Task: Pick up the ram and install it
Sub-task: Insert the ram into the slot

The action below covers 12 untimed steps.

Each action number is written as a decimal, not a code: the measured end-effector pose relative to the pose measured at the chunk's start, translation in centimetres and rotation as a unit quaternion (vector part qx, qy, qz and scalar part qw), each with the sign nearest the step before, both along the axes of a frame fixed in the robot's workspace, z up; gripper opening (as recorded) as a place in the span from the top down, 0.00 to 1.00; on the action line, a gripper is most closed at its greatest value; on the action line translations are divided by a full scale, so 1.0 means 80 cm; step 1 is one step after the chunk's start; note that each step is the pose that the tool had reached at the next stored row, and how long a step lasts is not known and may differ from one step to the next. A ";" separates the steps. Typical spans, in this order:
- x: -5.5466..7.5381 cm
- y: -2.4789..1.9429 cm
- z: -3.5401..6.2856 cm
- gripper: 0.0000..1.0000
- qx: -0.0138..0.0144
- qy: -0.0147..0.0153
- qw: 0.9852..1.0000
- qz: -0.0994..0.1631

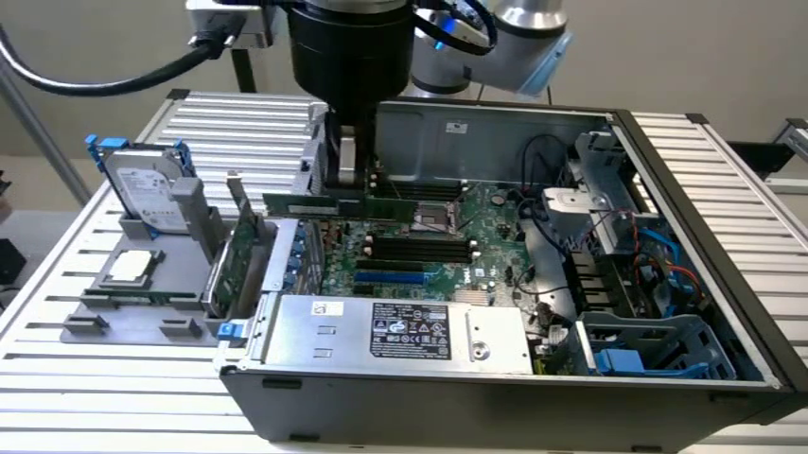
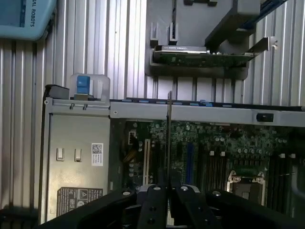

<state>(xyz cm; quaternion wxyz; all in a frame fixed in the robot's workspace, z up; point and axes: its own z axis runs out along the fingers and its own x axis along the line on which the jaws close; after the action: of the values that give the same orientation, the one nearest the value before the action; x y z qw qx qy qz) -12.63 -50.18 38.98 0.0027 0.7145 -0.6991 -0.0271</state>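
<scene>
The jaws are clamped on the ram (image 1: pixel 331 205), holding it level above the motherboard (image 1: pixel 486 222) inside the open computer case (image 1: pixel 505 416). The exterior view shows the stick's long green face, and also the hard drive (image 1: pixel 142 184) standing in a grey holder (image 1: pixel 139 303) on the tabletop (image 1: pixel 114 383). In the wrist view the ram (image 2: pixel 168 133) appears edge-on, a thin line reaching out from between the jaws.

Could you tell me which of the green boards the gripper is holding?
The ram, the long thin stick clamped in the gripper above the motherboard. The wider card with a metal bracket stands in the grey holder outside the case.
</scene>
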 end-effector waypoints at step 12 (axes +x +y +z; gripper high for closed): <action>0.066 0.0186 -0.021 1.00 0.000 0.001 1.000 0.000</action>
<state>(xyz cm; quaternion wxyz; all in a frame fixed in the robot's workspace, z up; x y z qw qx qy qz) -7.38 -48.69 37.33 0.0033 0.7145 -0.6991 -0.0276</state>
